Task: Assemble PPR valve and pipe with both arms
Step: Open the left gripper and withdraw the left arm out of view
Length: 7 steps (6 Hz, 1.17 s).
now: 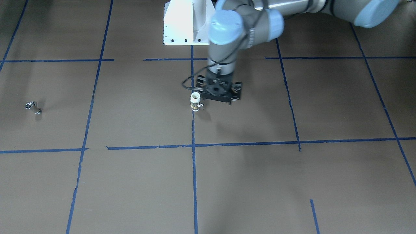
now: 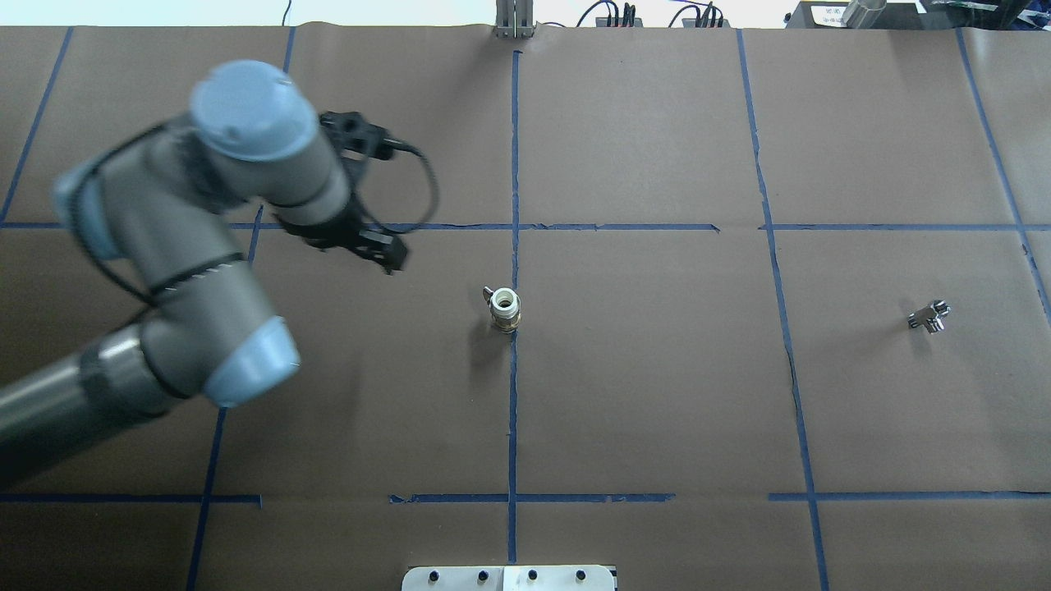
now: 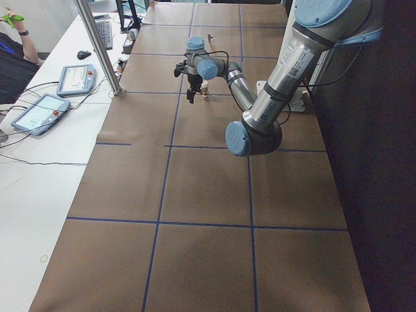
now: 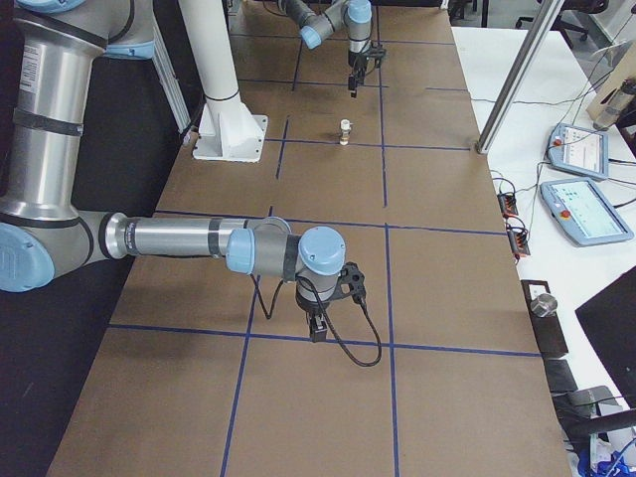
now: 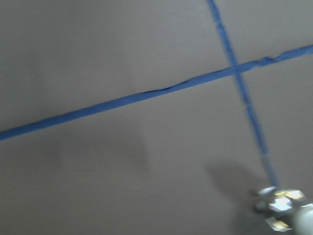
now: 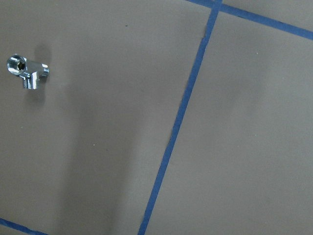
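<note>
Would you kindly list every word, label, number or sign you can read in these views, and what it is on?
No text here is legible.
White paper label at the overhead view's top right: print too small to read.
Grey handheld control tablet: screen blurred, unreadable.
White-and-brass valve and chrome bent pipe: no markings visible.

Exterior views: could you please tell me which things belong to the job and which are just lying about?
Job: valve, pipe, left arm, right arm.
Lying about: pendants, keyboard, mouse.
</note>
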Each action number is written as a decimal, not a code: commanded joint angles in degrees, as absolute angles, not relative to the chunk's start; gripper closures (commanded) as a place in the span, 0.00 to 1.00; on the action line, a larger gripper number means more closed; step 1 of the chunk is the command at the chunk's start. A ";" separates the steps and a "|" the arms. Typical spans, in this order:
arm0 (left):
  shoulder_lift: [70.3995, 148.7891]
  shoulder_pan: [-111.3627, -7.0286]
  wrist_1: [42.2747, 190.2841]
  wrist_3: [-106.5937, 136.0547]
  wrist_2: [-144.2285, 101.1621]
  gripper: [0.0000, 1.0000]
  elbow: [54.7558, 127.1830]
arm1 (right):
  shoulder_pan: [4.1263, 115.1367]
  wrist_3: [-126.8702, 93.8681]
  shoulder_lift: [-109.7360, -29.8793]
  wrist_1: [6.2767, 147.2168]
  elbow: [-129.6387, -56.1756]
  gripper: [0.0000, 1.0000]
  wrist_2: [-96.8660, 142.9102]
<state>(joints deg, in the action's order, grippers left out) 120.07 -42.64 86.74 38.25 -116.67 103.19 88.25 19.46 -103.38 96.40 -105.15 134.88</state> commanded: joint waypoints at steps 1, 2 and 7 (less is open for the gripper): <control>101.36 -51.72 88.23 32.35 -122.33 0.00 112.98 | 88.16 19.34 -103.01 96.33 -105.21 0.00 134.91; 93.25 -56.73 88.33 27.47 -122.00 0.00 114.16 | 87.98 19.51 -102.14 96.24 -105.29 0.00 134.83; 80.78 -86.92 88.33 -2.72 -136.23 0.00 103.53 | 76.98 -8.59 -96.16 90.93 -113.25 0.00 142.22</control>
